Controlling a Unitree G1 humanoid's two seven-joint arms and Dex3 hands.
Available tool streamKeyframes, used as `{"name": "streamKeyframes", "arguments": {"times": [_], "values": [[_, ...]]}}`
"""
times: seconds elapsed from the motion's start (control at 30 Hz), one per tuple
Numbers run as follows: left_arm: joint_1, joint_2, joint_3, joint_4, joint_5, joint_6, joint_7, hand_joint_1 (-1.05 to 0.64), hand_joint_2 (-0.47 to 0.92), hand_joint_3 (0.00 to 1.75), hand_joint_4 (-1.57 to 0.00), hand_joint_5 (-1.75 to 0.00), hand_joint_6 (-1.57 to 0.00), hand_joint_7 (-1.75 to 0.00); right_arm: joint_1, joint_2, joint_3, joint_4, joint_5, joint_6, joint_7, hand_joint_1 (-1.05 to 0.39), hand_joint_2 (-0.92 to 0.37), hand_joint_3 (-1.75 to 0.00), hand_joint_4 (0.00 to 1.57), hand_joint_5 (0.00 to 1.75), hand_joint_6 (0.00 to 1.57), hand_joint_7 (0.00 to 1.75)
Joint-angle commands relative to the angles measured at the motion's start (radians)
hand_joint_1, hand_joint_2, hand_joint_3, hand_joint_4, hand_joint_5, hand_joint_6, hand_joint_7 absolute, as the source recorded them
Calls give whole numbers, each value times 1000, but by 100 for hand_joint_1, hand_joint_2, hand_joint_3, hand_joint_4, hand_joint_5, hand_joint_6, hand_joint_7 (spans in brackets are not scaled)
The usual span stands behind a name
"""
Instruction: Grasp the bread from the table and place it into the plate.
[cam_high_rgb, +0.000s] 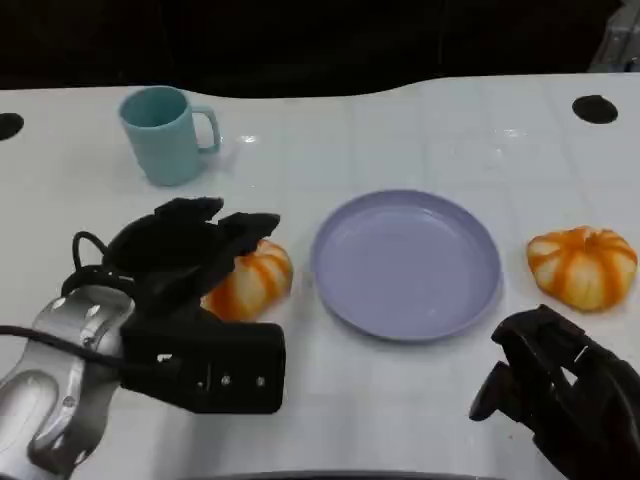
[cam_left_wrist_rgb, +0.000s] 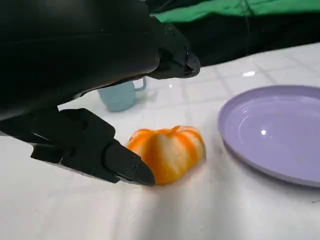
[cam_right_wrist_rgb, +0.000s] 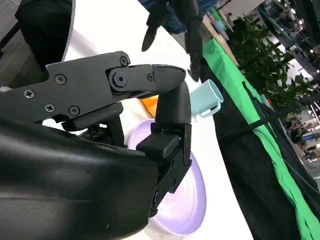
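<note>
Two orange-and-white striped, pumpkin-shaped bread rolls flank your glossy lilac plate. Your left hand hovers spread wide over the nearer bread roll, gripping nothing. It probably squashes easily, so cup its rounded sides gently. Your right hand holds nothing, fingers closed.

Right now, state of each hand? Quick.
Left hand: open, fingers spread above the bread on the table, not gripping it yet.
Right hand: fingers curled in, holding nothing.
</note>
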Motion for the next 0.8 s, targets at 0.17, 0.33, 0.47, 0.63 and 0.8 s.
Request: {"name": "streamKeyframes", "arguments": {"times": [0.17,0.33,0.47,0.63,0.8], "values": [[-148,-50,-72,269,8,44,43,-13,74,0,-4,-10,-19,-1,6,-7,-6,-17,6,-1,0,-52,-92,-27,58,174,51,145],[-238,-100,-107,460,-10,55,73,-16,76,1,-4,-9,-20,0,12,-8,-6,-22,7,-2,0,-52,-92,-28,57,174,50,146],[-294,-124,-135,573,-18,52,103,-25,77,1,-4,-8,-19,0,15,-10,-11,-20,16,-1,6,-52,-92,-26,56,174,49,145],[-388,-169,-189,774,-9,28,188,-22,77,1,-5,-8,-20,0,21,-15,-9,-24,8,-12,12,-52,-92,-26,56,174,49,145],[-454,-200,-219,924,-20,-16,259,-24,76,0,-4,-7,-20,0,25,-15,-8,-26,5,-14,13,-53,-92,-27,56,175,49,147]]}}
